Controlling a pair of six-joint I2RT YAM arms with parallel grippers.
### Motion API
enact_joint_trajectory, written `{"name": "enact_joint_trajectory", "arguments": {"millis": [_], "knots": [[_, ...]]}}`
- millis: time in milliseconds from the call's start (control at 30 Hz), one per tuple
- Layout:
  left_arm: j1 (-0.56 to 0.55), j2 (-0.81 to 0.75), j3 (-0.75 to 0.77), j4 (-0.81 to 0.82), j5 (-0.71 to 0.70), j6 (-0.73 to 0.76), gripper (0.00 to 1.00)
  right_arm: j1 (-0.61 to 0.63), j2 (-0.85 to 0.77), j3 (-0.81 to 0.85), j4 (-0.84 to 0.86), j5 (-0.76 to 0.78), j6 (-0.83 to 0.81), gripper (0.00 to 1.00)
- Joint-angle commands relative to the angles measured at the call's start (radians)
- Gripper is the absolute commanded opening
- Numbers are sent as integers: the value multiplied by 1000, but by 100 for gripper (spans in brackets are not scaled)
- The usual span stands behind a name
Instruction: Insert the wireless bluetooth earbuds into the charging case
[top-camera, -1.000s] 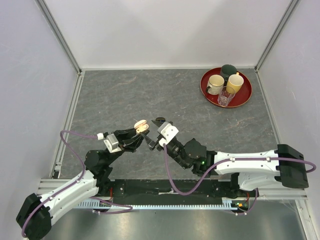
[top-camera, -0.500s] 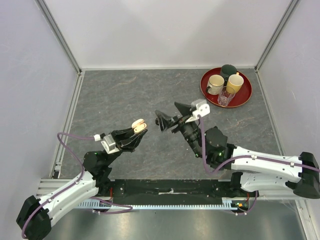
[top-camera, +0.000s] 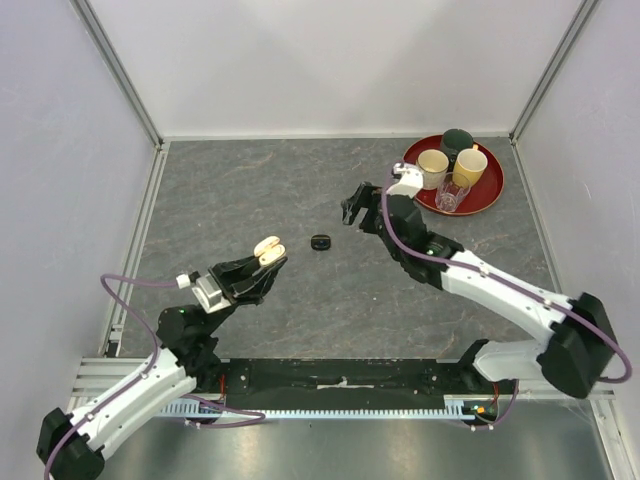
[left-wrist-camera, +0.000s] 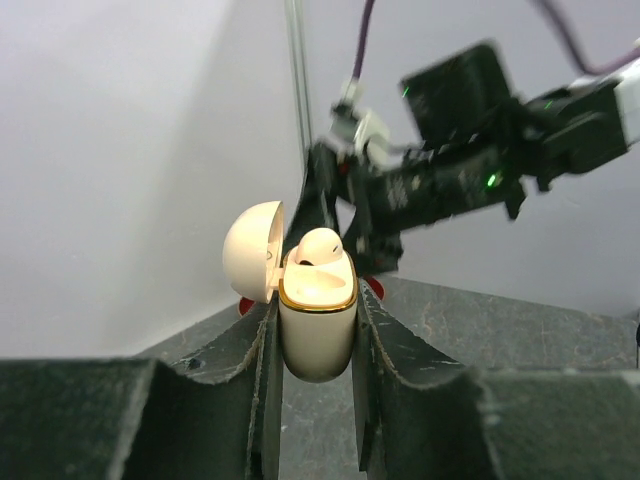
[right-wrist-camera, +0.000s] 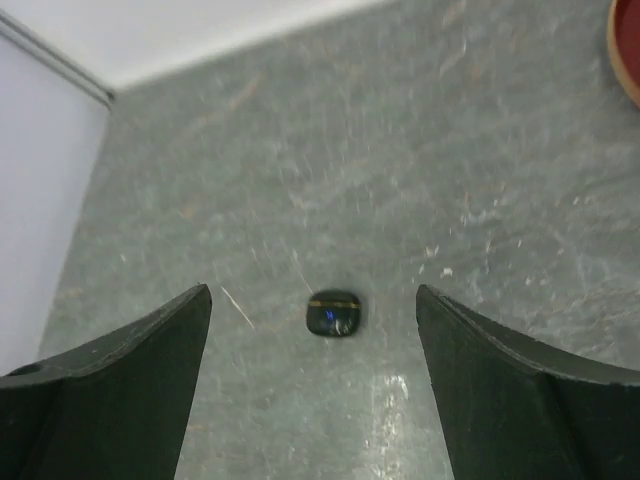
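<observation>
- Left wrist view: left gripper (top-camera: 263, 263) pinches the open cream-white charging case (left-wrist-camera: 318, 325), one cream-white earbud (left-wrist-camera: 320, 247) seated.
- Right gripper (top-camera: 352, 210), spread and empty, hovers over a small black case (top-camera: 320, 242), far from every edge of the grey table (top-camera: 220, 190); more insertion likely remains.

table (top-camera: 250, 190): grey, pale marbled veins
charging case (left-wrist-camera: 317, 320): cream-white, gold rim
earbud (left-wrist-camera: 320, 245): cream-white
small black case (right-wrist-camera: 333, 316): black, thin gold line, blue glint
tray (top-camera: 494, 190), 1 o'clock: red
cups: cream cup (top-camera: 432, 165), yellow cup (top-camera: 470, 165), dark cup (top-camera: 458, 140)
glass (top-camera: 451, 193): clear
left arm (top-camera: 135, 388), right arm (top-camera: 500, 292): white shells, black joints
walls (top-camera: 330, 60): pale grey-white
</observation>
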Motion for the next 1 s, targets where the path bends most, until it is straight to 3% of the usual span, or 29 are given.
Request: {"name": "enact_joint_trajectory", "arguments": {"millis": [0, 233, 633, 767, 967], "knots": [[-4, -56, 76, -75, -10, 66, 2, -31, 143, 43, -86, -312, 90, 88], [-4, -149, 145, -201, 18, 101, 2, -12, 364, 89, 22, -573, -7, 80], [-4, -194, 254, -318, 70, 109, 2, 165, 584, 230, 94, -621, -157, 72], [-4, -203, 262, -313, 73, 109, 2, 181, 673, 285, 132, -681, -157, 65], [-4, -223, 290, -336, 87, 107, 2, 205, 765, 382, 120, -696, -189, 63]]}}
